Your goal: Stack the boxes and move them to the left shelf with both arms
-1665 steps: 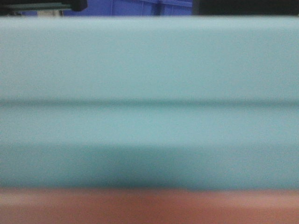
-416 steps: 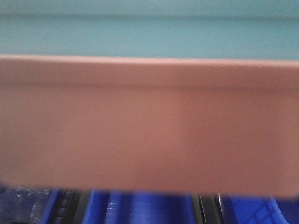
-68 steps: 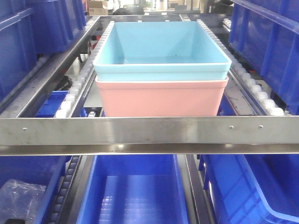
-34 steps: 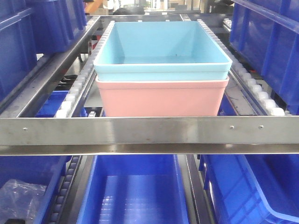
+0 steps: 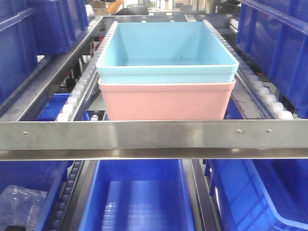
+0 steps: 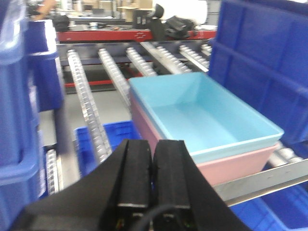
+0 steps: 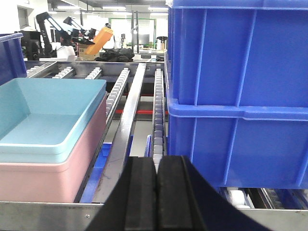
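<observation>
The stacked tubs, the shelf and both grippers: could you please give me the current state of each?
Light blue tub: empty, nested in the pink tub.
Pink tub: upright on the roller shelf, under the blue one.
Roller shelf: holding the stack behind its front crossbar.
Left gripper: shut, holding nothing, apart from the tubs.
Right gripper: shut, holding nothing, apart from the tubs.
</observation>
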Controlling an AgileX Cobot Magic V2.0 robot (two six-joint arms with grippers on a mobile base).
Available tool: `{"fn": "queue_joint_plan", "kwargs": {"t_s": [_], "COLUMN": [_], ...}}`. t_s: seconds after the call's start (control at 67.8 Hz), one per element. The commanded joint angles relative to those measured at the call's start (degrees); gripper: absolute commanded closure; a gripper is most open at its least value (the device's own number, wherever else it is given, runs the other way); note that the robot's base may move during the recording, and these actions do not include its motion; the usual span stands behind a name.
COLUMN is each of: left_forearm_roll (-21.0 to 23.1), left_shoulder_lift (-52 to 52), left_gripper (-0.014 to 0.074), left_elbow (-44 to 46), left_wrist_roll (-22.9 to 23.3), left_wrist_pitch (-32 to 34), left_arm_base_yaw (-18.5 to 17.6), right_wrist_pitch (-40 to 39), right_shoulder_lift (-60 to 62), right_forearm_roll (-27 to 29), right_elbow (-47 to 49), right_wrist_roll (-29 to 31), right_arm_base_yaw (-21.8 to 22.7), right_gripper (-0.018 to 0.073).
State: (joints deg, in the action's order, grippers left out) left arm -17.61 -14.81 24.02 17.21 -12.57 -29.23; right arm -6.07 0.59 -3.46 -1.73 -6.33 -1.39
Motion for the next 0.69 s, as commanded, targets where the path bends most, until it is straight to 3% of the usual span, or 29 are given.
{"fn": "queue_joint_plan", "kwargs": {"t_s": [0.0, 0.118, 0.192, 0.31, 0.487, 0.679], "left_forearm_roll": [7.4, 17.6, 23.2, 23.6, 23.9, 23.0], "left_shoulder_lift": [3.1, 10.2, 13.9, 15.9, 16.3, 16.3], "left_gripper": [0.0601, 0.0601, 0.0601, 0.0601, 0.0601, 0.0601], "left_elbow": [-2.1, -10.3, -14.6, -19.6, -27.3, -27.2], "left_wrist_roll": [-6.4, -15.2, -18.0, -18.0, -17.7, -17.2], "left_wrist_pitch": [4.0, 9.0, 11.1, 14.1, 24.7, 19.9], "left_arm_base_yaw": [4.1, 12.2, 17.1, 23.2, 24.8, 24.7], "right_wrist_pitch": [-5.4, -5.4, -5.4, -5.4, -5.4, -5.4], "right_shoulder_lift": [0.2, 0.2, 0.2, 0.2, 0.2, 0.2], "right_forearm_roll": [0.1, 0.1, 0.1, 0.1, 0.1, 0.1], "right_elbow": [0.1, 0.1, 0.1, 0.1, 0.1, 0.1], "right_wrist_roll": [0.7, 0.7, 0.7, 0.7, 0.7, 0.7], "right_arm_base_yaw": [0.3, 0.3, 0.3, 0.3, 0.3, 0.3], "right_gripper": [0.0505, 0.0505, 0.0505, 0.0505, 0.0505, 0.0505]}}
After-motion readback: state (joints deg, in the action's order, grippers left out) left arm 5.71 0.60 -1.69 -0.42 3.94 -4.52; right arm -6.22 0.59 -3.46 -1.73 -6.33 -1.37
